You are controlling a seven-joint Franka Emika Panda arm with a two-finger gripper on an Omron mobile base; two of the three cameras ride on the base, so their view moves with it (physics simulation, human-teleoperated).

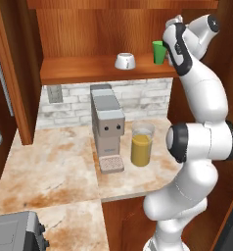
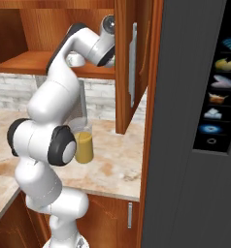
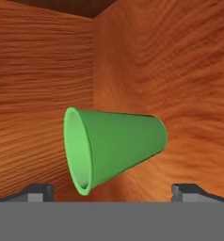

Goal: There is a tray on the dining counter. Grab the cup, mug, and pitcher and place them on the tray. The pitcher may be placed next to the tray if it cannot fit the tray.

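Observation:
The green cup (image 1: 158, 51) stands at the right end of a wooden shelf (image 1: 84, 70). In the hand view, which is rolled, the cup (image 3: 116, 146) lies sideways just ahead of my gripper (image 3: 114, 190). The two fingertips (image 3: 38, 192) stand wide apart on either side of it without touching, so the gripper is open. My hand (image 1: 173, 46) is right beside the cup. The white mug (image 1: 125, 61) sits on the same shelf to the left. The pitcher (image 1: 141, 144) with orange liquid stands on the lower counter, also seen behind my arm (image 2: 83, 146). The tray and dining counter are out of view.
A grey coffee machine (image 1: 107, 128) stands just left of the pitcher on the marble-look counter (image 1: 50, 164). A grey appliance (image 1: 14, 231) sits at the lower left. An open cabinet door (image 2: 132, 63) and a tall dark panel (image 2: 195, 121) close off the right side.

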